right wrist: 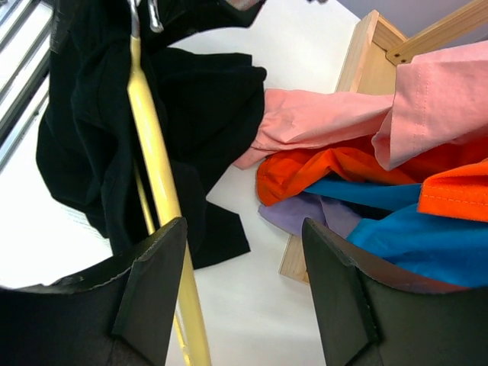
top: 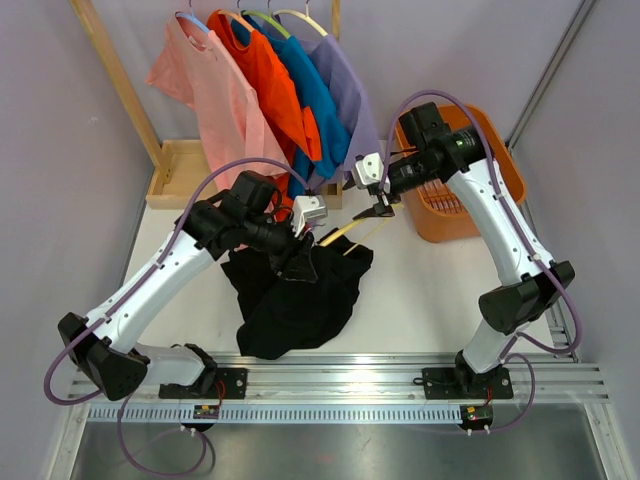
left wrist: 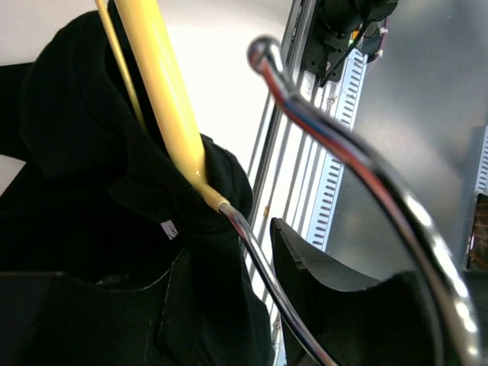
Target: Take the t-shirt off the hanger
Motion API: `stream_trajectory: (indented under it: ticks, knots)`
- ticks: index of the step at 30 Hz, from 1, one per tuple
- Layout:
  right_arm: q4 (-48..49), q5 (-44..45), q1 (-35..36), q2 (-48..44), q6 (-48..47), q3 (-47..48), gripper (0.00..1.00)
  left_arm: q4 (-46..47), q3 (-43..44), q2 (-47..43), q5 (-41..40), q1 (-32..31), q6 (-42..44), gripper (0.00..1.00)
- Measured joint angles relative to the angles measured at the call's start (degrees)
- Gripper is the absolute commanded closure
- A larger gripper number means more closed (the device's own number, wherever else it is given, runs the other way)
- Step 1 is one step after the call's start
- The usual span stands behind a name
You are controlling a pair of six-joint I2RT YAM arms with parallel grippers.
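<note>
The black t-shirt (top: 300, 305) lies crumpled on the white table, its collar lifted. The yellow hanger (top: 352, 232) slants up out of the collar toward the right. My left gripper (top: 300, 255) is shut on the t-shirt's collar (left wrist: 76, 191). The hanger's yellow arm (left wrist: 164, 99) ends in a metal hook (left wrist: 335, 145) that runs between the jaws and curls round the right finger. My right gripper (top: 380, 212) hangs over the hanger's far end, open (right wrist: 244, 229). The hanger (right wrist: 152, 145) passes just beside its left finger (right wrist: 156, 282), with the t-shirt (right wrist: 198, 99) beyond.
Pink (top: 215, 90), orange (top: 275, 85), blue (top: 315, 100) and purple (top: 350, 95) shirts hang on a wooden rack (top: 180, 170) at the back. An orange basket (top: 500, 175) stands at the back right, behind my right arm. A metal rail (top: 340, 375) runs along the near edge.
</note>
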Motion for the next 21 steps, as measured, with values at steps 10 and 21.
stream_trajectory:
  ticks: [10,21]
  knots:
    - [-0.09,0.02,1.64,-3.56,1.25,-2.45,0.33,-2.47,0.42,-0.02,-4.48,0.0,2.82,1.0]
    - [-0.48,1.42,4.87,-1.44,2.25,-3.91,0.37,-3.48,3.56,-0.02,-6.27,-0.26,4.35,1.0]
